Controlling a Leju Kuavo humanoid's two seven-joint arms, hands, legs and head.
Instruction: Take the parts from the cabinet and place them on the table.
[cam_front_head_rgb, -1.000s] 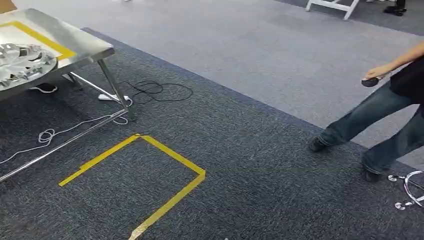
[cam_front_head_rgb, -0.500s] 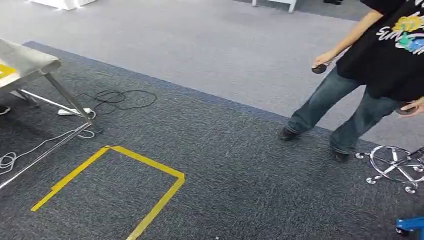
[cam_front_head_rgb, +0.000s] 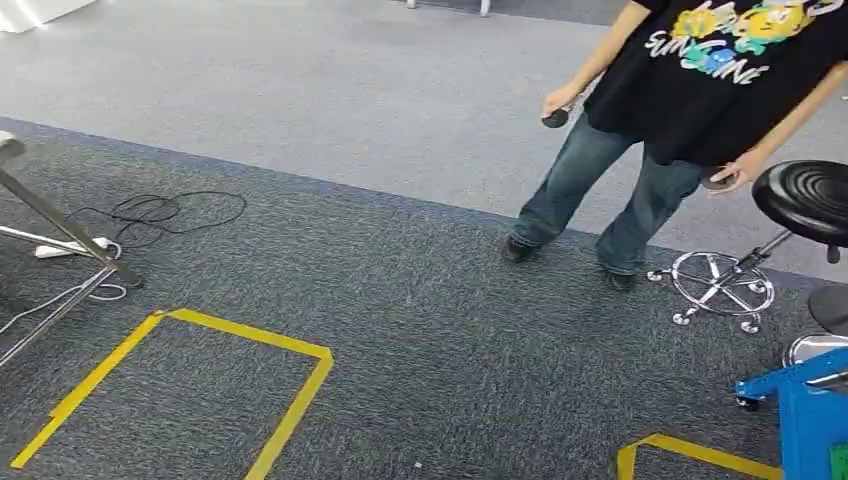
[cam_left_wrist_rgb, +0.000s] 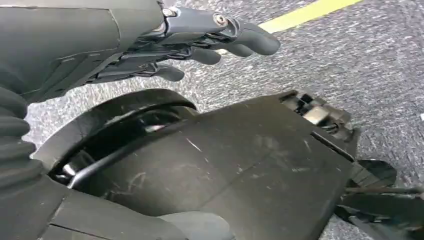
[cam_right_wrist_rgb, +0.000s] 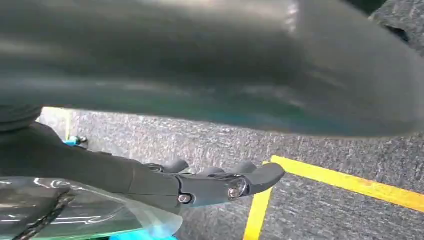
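Parts none in hand: left hand and right hand hang loose-fingered, holding nothing; fetching from cabinet outstanding.

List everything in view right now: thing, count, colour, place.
carpet: one, dark grey, underfoot; a lighter grey floor beyond it.
tape outline: one, yellow, on the carpet at lower left.
second tape corner: one, yellow, on the carpet at lower right, beside the blue cart.
table leg: one, silver, far left.
cables: a loose bundle, black, on the carpet by the table leg; a white cord nearer.
stool: one, black seat on a chrome wheeled base, right.
blue cart: one, blue, lower right corner.
person: one, black printed shirt and jeans, standing at upper right, a small dark object in each hand.
left hand: grey, hanging over the carpet, holding nothing.
right hand: grey, hanging over the carpet, holding nothing.
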